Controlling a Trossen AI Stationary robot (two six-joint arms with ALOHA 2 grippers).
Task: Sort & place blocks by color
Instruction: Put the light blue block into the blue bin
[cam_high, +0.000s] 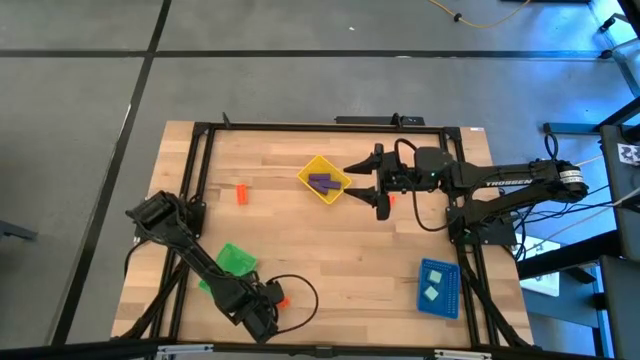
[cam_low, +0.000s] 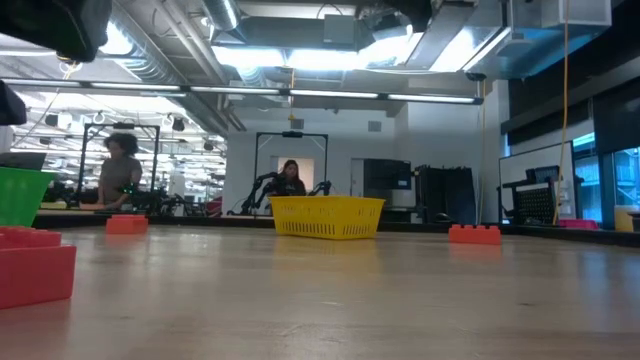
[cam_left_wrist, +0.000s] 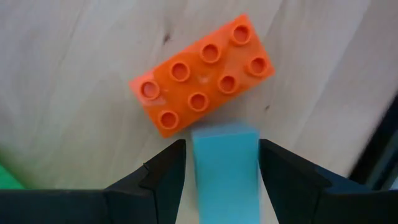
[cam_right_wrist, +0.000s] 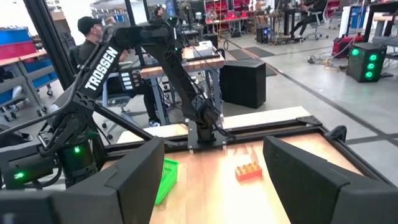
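Note:
My left gripper (cam_left_wrist: 222, 149) is near the table's near edge (cam_high: 265, 312) and is part open around a mint-teal block (cam_left_wrist: 225, 171). Just ahead of it an orange-red studded block (cam_left_wrist: 202, 74) lies flat on the wood (cam_high: 280, 298). My right gripper (cam_high: 368, 187) hovers open beside the yellow tray (cam_high: 323, 180), which holds purple blocks (cam_high: 321, 183). A second orange-red block (cam_high: 241, 193) lies left of that tray, and a third (cam_high: 391, 200) shows by the right gripper's fingers. Two mint blocks (cam_high: 433, 282) rest in the blue tray (cam_high: 438, 300). The mint-teal block is between my left gripper's two open fingers, one pad (cam_left_wrist: 171, 171) by each long side (cam_left_wrist: 199, 174). The block's free end (cam_left_wrist: 225, 132) reaches just past the fingertips, close to the orange-red block. Whether it rests on the table, I cannot tell.
The green tray (cam_high: 235, 262) lies under the left arm, near the near-left corner. A black frame (cam_high: 300, 126) borders the table. Bare wood lies in the middle of the table between the trays. People stand in the room beyond.

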